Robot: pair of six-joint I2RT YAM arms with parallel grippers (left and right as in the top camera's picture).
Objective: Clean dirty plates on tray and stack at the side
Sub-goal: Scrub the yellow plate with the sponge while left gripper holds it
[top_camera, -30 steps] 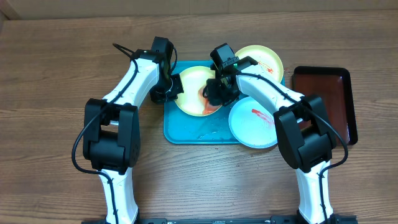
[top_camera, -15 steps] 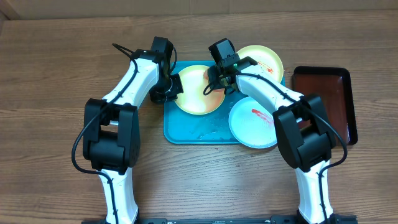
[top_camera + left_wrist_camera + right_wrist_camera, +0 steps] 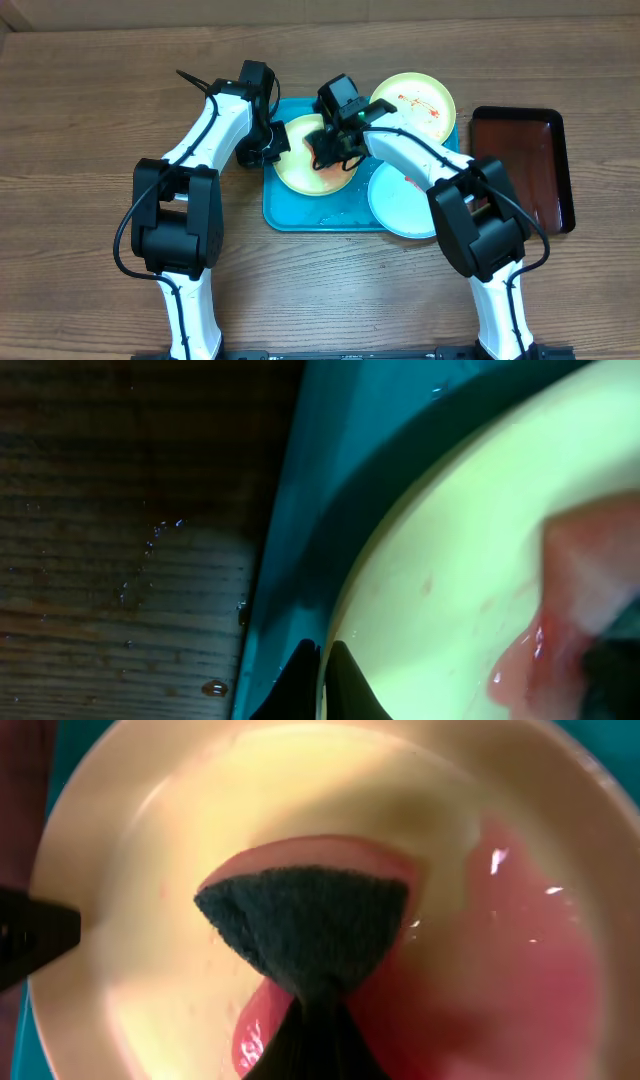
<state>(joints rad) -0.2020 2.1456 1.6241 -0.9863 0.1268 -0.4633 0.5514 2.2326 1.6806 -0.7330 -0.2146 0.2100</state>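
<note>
Wooden table [image 3: 80,120]; left gripper [image 3: 325,660] pinches plate [image 3: 296,166], right gripper [image 3: 312,1025] clamps sponge [image 3: 300,935].

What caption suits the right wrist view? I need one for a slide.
The right gripper holds a dark sponge against a yellow plate smeared with watery red sauce.

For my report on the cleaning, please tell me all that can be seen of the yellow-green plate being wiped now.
The plate is small, round, pale yellow-green, of glossy plastic as it looks. It lies on the left part of the turquoise tray. Wet pink-red sauce is smeared over its inside. The left end effector pinches its left rim; a dark sponge, held by the right end effector, presses on its inside.
</note>
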